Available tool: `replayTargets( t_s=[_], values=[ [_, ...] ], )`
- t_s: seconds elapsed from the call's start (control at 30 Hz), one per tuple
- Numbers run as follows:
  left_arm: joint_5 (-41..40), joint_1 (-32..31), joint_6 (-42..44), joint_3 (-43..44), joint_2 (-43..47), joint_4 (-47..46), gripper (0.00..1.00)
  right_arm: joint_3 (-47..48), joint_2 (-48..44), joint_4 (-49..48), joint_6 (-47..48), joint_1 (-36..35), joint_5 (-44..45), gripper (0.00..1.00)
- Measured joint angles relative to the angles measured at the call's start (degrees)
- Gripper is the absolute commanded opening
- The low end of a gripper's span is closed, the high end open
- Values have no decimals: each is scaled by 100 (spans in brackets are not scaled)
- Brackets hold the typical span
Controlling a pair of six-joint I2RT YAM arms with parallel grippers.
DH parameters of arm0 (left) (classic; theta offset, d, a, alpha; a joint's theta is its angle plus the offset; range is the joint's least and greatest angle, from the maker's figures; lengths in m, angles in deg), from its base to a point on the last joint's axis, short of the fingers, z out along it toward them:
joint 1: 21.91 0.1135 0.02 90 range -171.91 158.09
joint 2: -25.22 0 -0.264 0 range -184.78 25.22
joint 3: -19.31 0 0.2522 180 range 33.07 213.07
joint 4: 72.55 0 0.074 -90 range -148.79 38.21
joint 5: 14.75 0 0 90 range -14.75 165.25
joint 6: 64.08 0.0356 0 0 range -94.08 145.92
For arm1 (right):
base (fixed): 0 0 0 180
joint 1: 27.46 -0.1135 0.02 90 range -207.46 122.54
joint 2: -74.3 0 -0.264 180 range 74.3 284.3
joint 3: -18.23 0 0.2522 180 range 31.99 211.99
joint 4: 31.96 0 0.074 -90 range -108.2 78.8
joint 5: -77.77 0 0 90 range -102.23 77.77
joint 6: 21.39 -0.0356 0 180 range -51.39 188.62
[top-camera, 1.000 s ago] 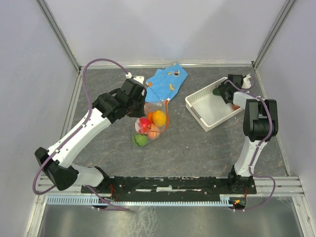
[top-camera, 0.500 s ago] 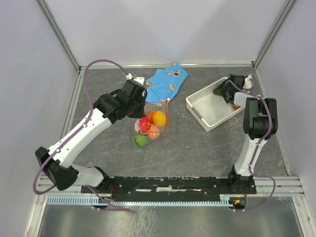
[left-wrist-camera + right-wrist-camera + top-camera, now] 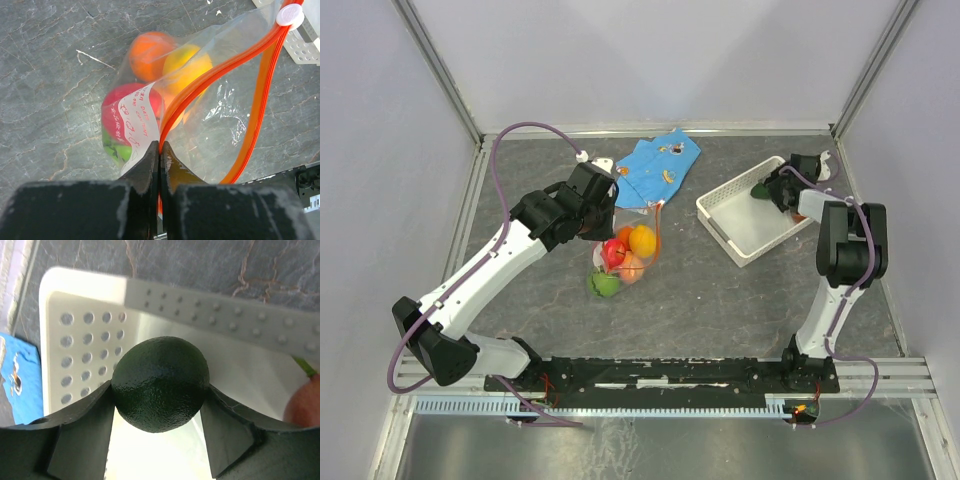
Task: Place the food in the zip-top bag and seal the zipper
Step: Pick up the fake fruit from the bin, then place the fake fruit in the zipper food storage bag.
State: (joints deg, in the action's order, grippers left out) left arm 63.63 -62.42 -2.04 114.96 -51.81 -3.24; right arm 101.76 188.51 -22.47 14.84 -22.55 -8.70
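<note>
Pinching the thin orange-red zipper strip (image 3: 215,75) of the clear crinkly plastic zip-top bag (image 3: 227,120), the left tool (image 3: 159,146) is pressing its two black fingers together on the bag's mouth edge. It is gripping just beside the white handwritten label (image 3: 134,122). The strip is running away from the fingers in two lines that are meeting at the small white slider (image 3: 290,15). The mouth is gaping between them.

Top view: the bag (image 3: 638,243) is lying on the dark grey marbled counter (image 3: 720,300), left of centre. The left tool (image 3: 603,215) is gripping it at its far left side.

Showing through the plastic:
- a round orange toy fruit (image 3: 149,52)
- a round yellow toy fruit (image 3: 189,67)
- a round red toy fruit (image 3: 116,107)
- a round green toy fruit (image 3: 117,150), which is sitting at the bag's near end in the top view

The right tool (image 3: 160,390) is reaching over the white perforated plastic basket (image 3: 85,325) at the far right of the counter. Its two fingers are bearing on opposite sides of a dark green, pebbled round toy fruit (image 3: 160,375), gripping it between them. Cannot tell whether that fruit is resting on the basket floor or hanging above it.

A peach-red round piece (image 3: 302,407) is showing at the right edge of the right wrist view, cut off by the frame.

A blue patterned cloth (image 3: 658,165) is lying on the counter just beyond the bag's far end, left of the basket (image 3: 720,218).
</note>
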Motion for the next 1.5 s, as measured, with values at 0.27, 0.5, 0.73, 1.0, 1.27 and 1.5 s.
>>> replayTargets(
  t_s=[0.27,0.5,0.73,1.0,1.27,1.5],
  values=[
    [15,0,4,55,-4,0,3,-481,-778,579,553,-4,-568,49],
    [90,0,7,133,-31,-7,3,-822,-1849,984,909,-227,-1023,49],
    [181,0,7,168,-31,-52,3,-1003,-2953,1587,1290,-811,-1226,49],
    [369,0,7,168,-31,-151,3,-1001,-4138,2129,1556,-1847,-1255,49],
    [483,0,2,168,-31,-221,3,-931,-4955,2479,1596,-2706,-1207,49],
    [581,0,-2,168,-33,-262,3,-911,-5049,2181,1626,-3967,-807,50]
  ],
)
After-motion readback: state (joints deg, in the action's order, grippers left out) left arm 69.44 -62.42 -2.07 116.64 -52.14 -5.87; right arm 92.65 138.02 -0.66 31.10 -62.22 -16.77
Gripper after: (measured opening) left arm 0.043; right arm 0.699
